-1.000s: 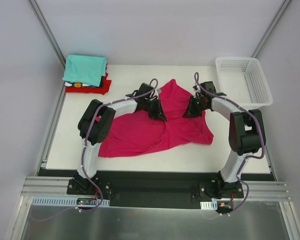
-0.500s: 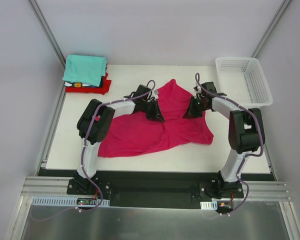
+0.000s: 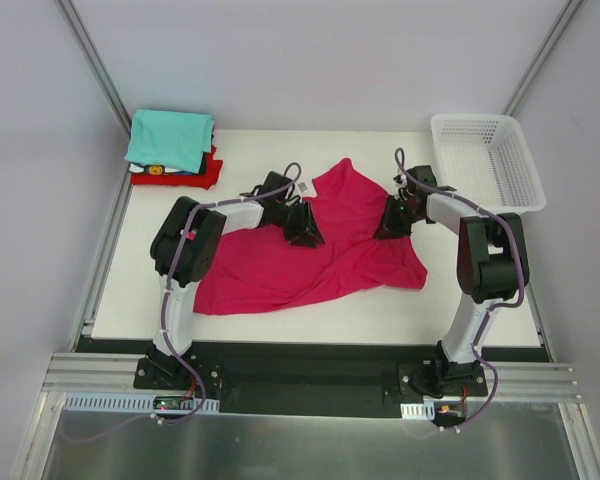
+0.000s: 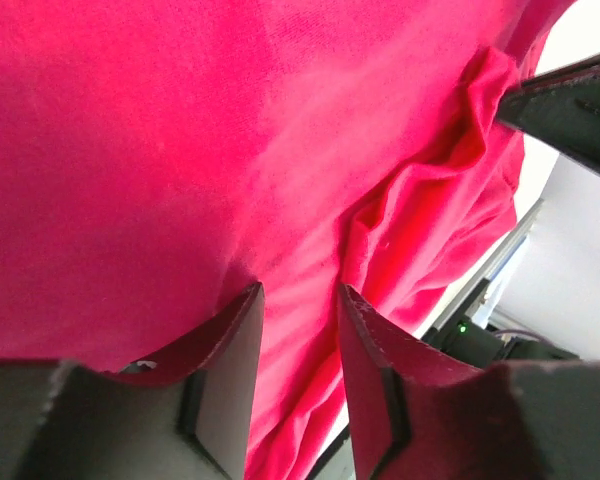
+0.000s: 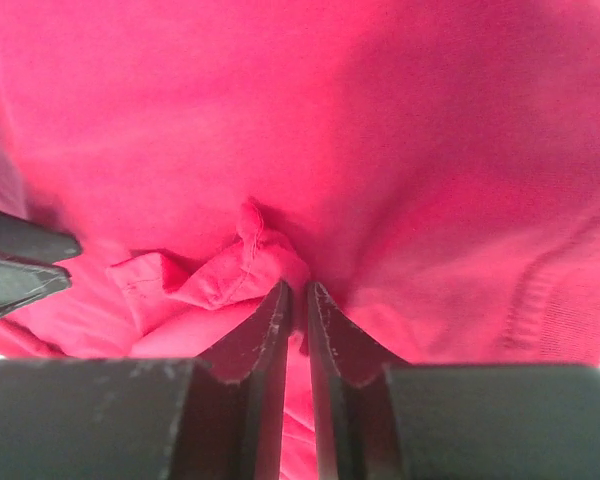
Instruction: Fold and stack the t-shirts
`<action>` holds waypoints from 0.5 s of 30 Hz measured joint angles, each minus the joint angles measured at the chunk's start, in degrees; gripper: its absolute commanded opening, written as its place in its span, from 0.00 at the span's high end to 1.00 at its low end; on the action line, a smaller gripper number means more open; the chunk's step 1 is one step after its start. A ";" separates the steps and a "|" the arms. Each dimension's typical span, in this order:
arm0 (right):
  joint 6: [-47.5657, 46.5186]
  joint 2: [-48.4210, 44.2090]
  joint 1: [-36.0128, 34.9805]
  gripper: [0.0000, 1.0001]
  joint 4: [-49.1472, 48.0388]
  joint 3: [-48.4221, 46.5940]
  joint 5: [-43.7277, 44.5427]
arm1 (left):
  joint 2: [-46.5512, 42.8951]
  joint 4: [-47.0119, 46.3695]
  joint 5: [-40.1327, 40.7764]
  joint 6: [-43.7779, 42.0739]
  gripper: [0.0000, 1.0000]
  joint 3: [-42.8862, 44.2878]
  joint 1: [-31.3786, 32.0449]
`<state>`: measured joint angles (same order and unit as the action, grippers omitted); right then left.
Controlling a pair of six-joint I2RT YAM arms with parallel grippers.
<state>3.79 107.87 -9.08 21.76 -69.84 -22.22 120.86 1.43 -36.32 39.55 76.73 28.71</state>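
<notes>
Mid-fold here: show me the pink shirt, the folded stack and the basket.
pink shirt [image 3: 280, 272], top view, on its flat lower-left part.
folded stack [image 3: 170, 138], top view, on the teal shirt lying on top.
basket [image 3: 475, 118], top view, on its far rim.

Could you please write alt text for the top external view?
A robot's left gripper and right gripper touch a crumpled magenta-pink t-shirt on a white table. A stack of folded t-shirts, teal on top, sits at the far left corner, and a white mesh basket at the far right.
</notes>
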 measured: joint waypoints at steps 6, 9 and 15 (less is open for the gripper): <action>-1.01 0.52 0.98 0.72 0.35 -0.35 2.16 | -0.20 0.02 -0.66 0.26 0.60 -0.20 -0.68; -1.27 0.52 0.96 0.67 0.81 -0.68 2.49 | -0.52 -0.17 -0.59 0.20 0.60 -0.55 -0.68; -1.33 0.50 0.96 0.63 1.05 -1.95 2.47 | -2.29 -0.52 0.02 0.00 0.60 -2.82 -0.68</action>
<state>2.46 108.38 -8.12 22.81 -71.79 -19.75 118.56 0.91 -36.29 39.55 73.91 28.03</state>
